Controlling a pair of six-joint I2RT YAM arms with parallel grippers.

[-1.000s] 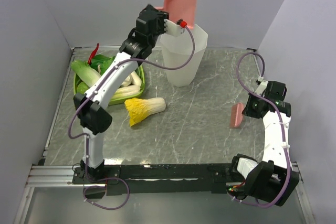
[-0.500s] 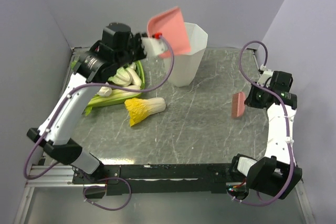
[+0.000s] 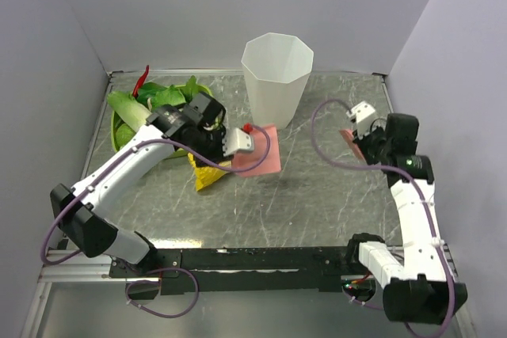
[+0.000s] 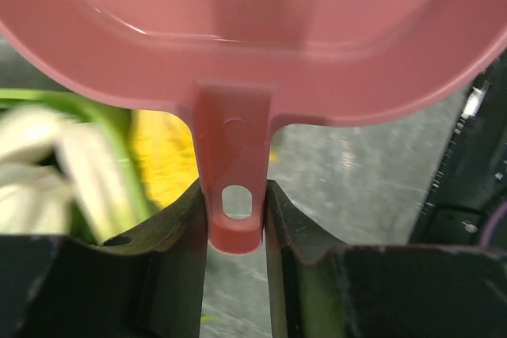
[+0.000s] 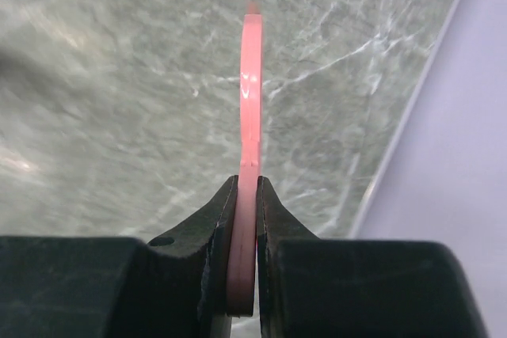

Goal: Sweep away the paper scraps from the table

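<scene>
My left gripper [image 3: 238,142] is shut on the handle of the pink dustpan [image 3: 259,159], which hangs over the middle of the grey marble table [image 3: 317,199], in front of the bin. In the left wrist view the handle [image 4: 234,195] sits between my fingers [image 4: 178,235] below the pan [image 4: 253,21]. My right gripper [image 3: 361,138] is shut on a flat pink sweeping tool [image 3: 348,135] at the right; the right wrist view shows the tool edge-on [image 5: 251,108] between the fingertips [image 5: 223,207]. No paper scraps show in any view.
A tall white ribbed bin [image 3: 276,77] stands at the back middle. A green bowl [image 3: 120,134] of leafy cabbages sits at the back left. A yellow-leafed cabbage [image 3: 204,175] lies beside the dustpan, under my left arm. Walls close in on three sides.
My left arm has swung the dustpan from above the bin's mouth down over the table. My right arm has carried the pink tool up and slightly back.
</scene>
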